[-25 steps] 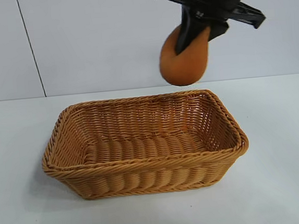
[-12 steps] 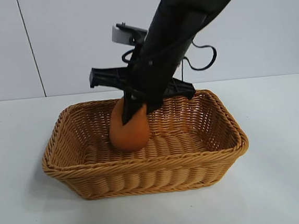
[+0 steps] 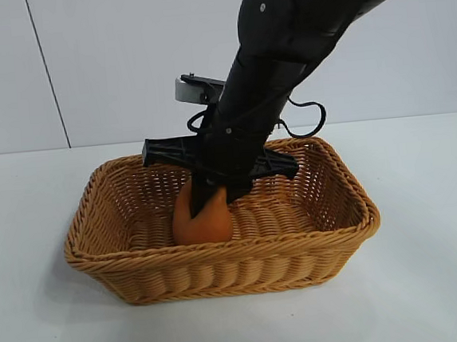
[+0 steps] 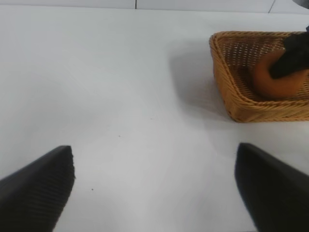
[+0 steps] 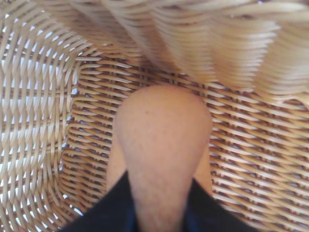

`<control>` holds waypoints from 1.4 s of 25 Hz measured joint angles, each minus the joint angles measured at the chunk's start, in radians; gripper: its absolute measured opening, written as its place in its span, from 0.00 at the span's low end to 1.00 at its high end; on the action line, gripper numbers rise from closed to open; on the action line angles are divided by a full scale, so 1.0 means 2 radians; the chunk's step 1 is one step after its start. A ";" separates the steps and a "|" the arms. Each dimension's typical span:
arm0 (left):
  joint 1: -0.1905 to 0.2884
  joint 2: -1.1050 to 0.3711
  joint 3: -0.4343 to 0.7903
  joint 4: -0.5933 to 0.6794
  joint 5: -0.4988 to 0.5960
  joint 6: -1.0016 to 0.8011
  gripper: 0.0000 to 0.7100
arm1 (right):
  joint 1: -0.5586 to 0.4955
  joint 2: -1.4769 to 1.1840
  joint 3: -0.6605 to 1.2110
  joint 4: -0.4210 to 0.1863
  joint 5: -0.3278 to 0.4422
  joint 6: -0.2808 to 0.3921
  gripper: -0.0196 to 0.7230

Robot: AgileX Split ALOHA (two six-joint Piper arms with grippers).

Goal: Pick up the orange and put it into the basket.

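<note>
White tabletop point(image 3: 433, 225) under a plain pale wall, with one basket point(image 3: 221, 272), one orange point(image 3: 201, 221) and two arms on the rig. Basket is rectangular woven wicker, tan-golden, with flared sides and a braided rim; it sits flat on the tabletop near the middle of the exterior view. Orange is dull orange-brown with matte skin, rounded at the bottom and narrowing to a neck at the top where it is gripped; the right wrist view shows that neck running up between the dark fingers. It is much smaller than the basket. The orange is inside the basket, low down near the front wall and left of centre in the exterior view, bottom at or very close to the woven floor; contact cannot be confirmed. Right claw point(image 3: 207, 195) reaches steeply down into the basket from the upper right and is clamped on the orange's upper part, with its black crossbar level with the basket rim. Left claw point(image 4: 154, 188) is parked off to the side above bare tabletop, well apart from the basket, its two dark fingers point(image 4: 36, 186) spread wide and holding nothing.
</note>
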 joint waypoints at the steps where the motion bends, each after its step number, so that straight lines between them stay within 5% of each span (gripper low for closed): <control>1: 0.000 0.000 0.000 0.000 0.000 0.000 0.91 | 0.000 0.000 0.000 0.000 0.006 0.000 0.59; 4: 0.000 0.000 0.000 0.000 0.000 0.000 0.91 | 0.000 -0.002 0.000 -0.001 0.019 0.000 0.87; 8: 0.000 0.000 0.000 0.000 0.000 0.000 0.91 | 0.000 -0.019 -0.013 -0.017 0.047 0.006 0.95; 17: 0.000 0.000 0.000 0.000 0.000 0.000 0.91 | 0.000 -0.028 -0.188 -0.139 0.304 0.022 0.96; 20: 0.000 0.000 0.000 0.000 0.000 0.000 0.91 | -0.001 -0.031 -0.214 -0.179 0.316 0.035 0.96; 25: 0.000 0.000 0.000 0.000 0.000 0.000 0.91 | -0.030 -0.031 -0.217 -0.190 0.323 0.039 0.96; 35: 0.000 0.000 0.000 0.000 0.000 0.000 0.91 | -0.229 -0.030 -0.217 -0.202 0.324 0.021 0.96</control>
